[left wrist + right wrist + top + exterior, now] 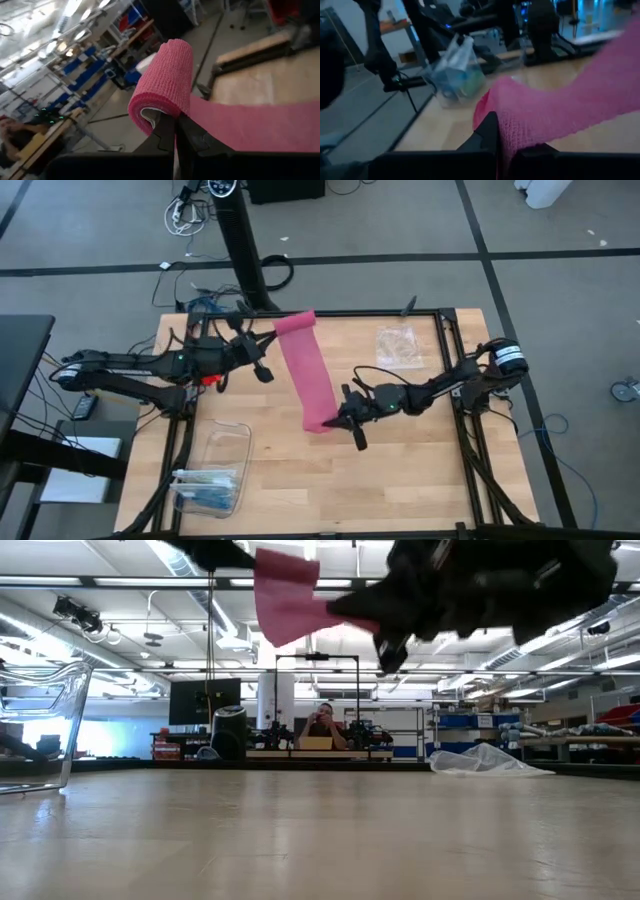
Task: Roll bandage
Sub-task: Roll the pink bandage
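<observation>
The magenta-pink bandage [310, 375] is stretched as a long strip over the middle of the table. Its far end is wound into a small roll [165, 80]. My left gripper [274, 340] is shut on the bandage at this rolled far end. My right gripper [336, 423] is shut on the bandage's near end. In the low view the bandage [285, 600] hangs high above the tabletop, with both grippers dark at the top of the picture. My left gripper pinches the bandage at the foot of the roll [176, 114], where the flat strip leaves it. It comes level from the table's left side, across the strip. The roll stands above the fingertips, clear of the table. My right gripper pinches the bandage's near end [507, 127], bunched into several layers between the two fingers. It comes from the table's right side, nearly level. The strip runs from the fingers toward the far roll, lifted off the table.
A clear plastic bag [398, 345] lies at the far right of the table. A clear plastic box with blue contents [212, 475] stands at the near left. A person [325, 725] sits in the room beyond the far edge.
</observation>
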